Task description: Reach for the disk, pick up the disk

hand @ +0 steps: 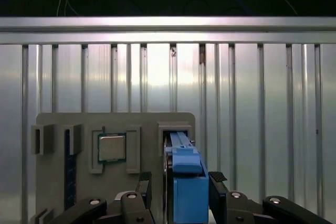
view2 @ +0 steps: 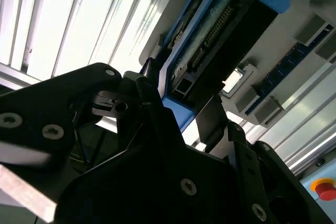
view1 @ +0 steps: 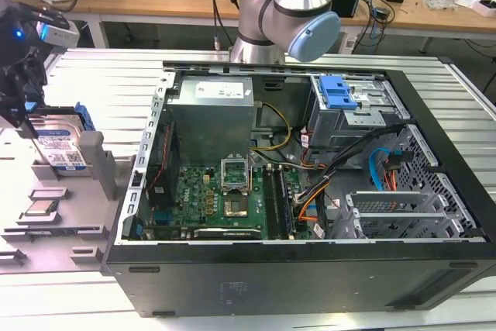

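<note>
Black two-fingered gripper [hand: 181, 179] hangs directly over the flat silver hard-drive disk in its blue plastic bracket [hand: 186, 182], jaws set wide apart with one finger at each broad face and a sliver of gap on one side. The disk stands on edge in a slot of the grey plastic holder [view1: 101, 160], at the exterior view's far left, well apart from the open black computer case [view1: 310, 269]. Its long axis runs between the fingers, across their closing line.
</note>
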### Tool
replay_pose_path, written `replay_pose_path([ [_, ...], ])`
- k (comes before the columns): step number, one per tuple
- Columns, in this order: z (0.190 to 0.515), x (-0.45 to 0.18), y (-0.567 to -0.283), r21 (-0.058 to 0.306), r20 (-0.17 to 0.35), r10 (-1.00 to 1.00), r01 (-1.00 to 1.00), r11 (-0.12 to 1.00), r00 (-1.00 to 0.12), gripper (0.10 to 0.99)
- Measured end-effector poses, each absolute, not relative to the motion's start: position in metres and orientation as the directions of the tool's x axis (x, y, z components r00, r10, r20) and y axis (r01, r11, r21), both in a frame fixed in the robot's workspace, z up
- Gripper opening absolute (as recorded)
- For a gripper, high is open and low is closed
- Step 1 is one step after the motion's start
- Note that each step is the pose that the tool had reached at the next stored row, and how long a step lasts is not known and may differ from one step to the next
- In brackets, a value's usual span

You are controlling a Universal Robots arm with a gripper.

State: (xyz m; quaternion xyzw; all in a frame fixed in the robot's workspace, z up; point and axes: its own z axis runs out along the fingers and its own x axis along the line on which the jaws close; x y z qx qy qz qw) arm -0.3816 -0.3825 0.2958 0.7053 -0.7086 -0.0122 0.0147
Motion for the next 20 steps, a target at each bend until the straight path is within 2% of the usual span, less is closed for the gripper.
replay_pose_path([
  [14,0.2909,-0.3816,-0.3825,0.038,0.004,-1.0,-0.999,0.005,-0.005,0.545],
  [15,0.2909,-0.3816,-0.3825,0.038,0.004,-1.0,-0.999,0.005,-0.005,0.529],
  [16,0.2908,-0.3816,-0.3825,0.038,0.004,-1.0,-0.999,0.005,-0.005,0.463],
  [17,0.2908,-0.3816,-0.3825,0.038,0.004,-1.0,-0.999,0.005,-0.005,0.463],
  [18,0.2908,-0.3816,-0.3825,0.038,0.004,-1.0,-0.999,0.005,-0.005,0.365],
  [20,0.2909,-0.3816,-0.3825,0.038,0.004,-1.0,-0.999,0.005,-0.005,0.365],
])
